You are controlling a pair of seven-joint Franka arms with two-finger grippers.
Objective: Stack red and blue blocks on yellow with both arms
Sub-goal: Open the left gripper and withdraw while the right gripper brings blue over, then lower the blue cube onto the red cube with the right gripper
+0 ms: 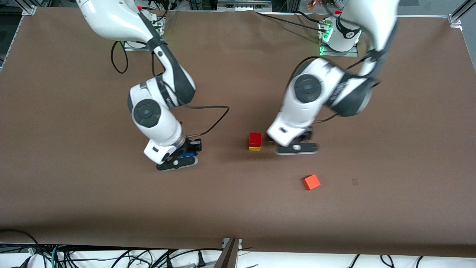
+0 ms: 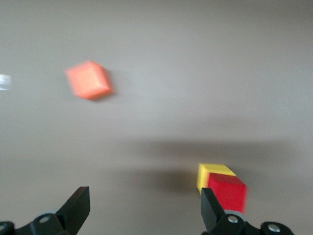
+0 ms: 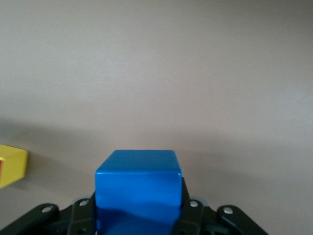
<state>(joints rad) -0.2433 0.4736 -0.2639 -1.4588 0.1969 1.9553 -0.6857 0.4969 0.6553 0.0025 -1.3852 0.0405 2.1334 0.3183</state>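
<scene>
The red block [image 1: 254, 139] sits on the yellow cube [image 1: 254, 148] near the middle of the table; the left wrist view shows the same red block [image 2: 227, 192] on the yellow cube [image 2: 210, 172]. My left gripper [image 1: 296, 148] hangs high beside this stack, toward the left arm's end, open with nothing between its fingers [image 2: 78, 208]. My right gripper [image 1: 177, 159] is well above the table toward the right arm's end, shut on the blue block [image 1: 186, 155]. The blue block [image 3: 138, 188] is at the bottom middle of the right wrist view, with an edge of the yellow cube [image 3: 12, 165] at the side.
An orange-red cube [image 1: 311, 182] lies on the brown table [image 1: 238, 208], nearer the front camera than the left gripper, and shows in the left wrist view as well [image 2: 89, 80]. Black cables trail from the right arm.
</scene>
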